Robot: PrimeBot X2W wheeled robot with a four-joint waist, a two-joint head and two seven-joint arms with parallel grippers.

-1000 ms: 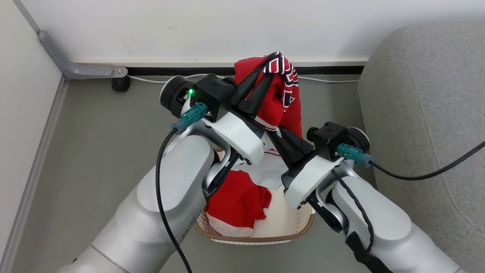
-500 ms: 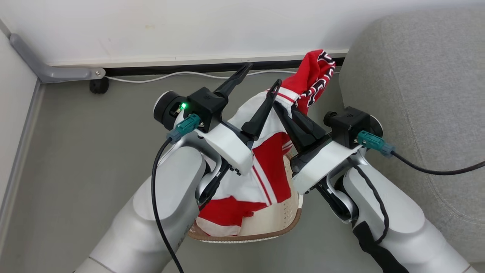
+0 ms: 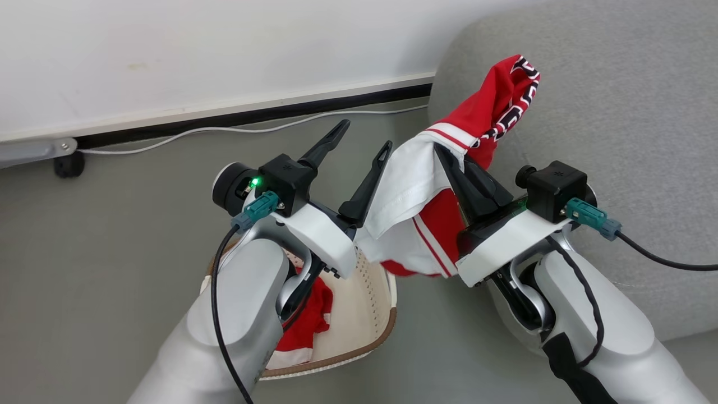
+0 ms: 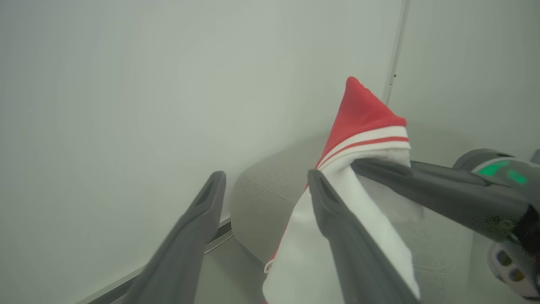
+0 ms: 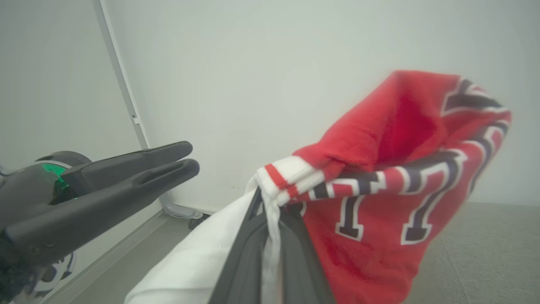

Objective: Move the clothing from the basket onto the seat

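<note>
The left claw (image 3: 364,136) has let go since a second ago. The right claw (image 3: 443,154) alone has carried the lettered jersey (image 3: 499,112) clear of the basket (image 3: 348,356) toward the grey sofa (image 3: 617,112). The head camera has swung with it.

The jersey looks light and completely limp. Above the right claw's tips the red, lettered part flops over toward the sofa. Below them the white panel and red stripes hang in loose folds beside the claw's body. It should not slip if pinched through a bunched fold or the striped trim, but a loose tail can drag or snag on the basket rim. A grip near the middle of the cloth would keep both ends short.

The right claw is closed tight on the white-and-red striped edge, with fabric squeezed between its two fingers. The left claw stands wide apart with nothing between its fingers. Its nearer finger (image 4: 337,219) lies just beside the hanging white cloth; contact cannot be judged.

A second red garment (image 3: 305,320) lies in the basket, below and behind the left claw.
</note>
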